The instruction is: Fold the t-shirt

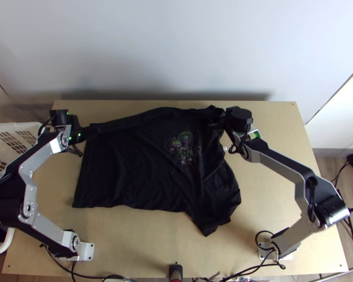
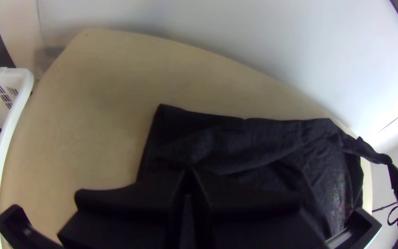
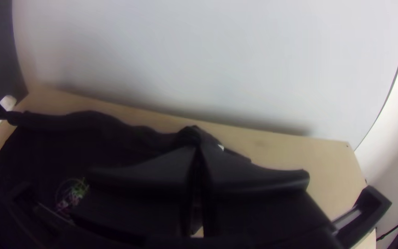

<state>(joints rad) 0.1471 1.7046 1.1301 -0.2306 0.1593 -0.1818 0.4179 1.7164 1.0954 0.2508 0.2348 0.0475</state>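
Two far-side parts of the black t-shirt [image 1: 129, 169] were clenched, the hem end in the left gripper [image 1: 88, 133], the shoulder end in the right gripper [image 1: 220, 120].

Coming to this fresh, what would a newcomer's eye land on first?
Probably the black t-shirt, spread wide over the middle of the table, with a thin multicoloured print on it. Next, its far side, running as a long band between the left gripper and the right gripper, each closed on the cloth. Then the white basket at the table's left.
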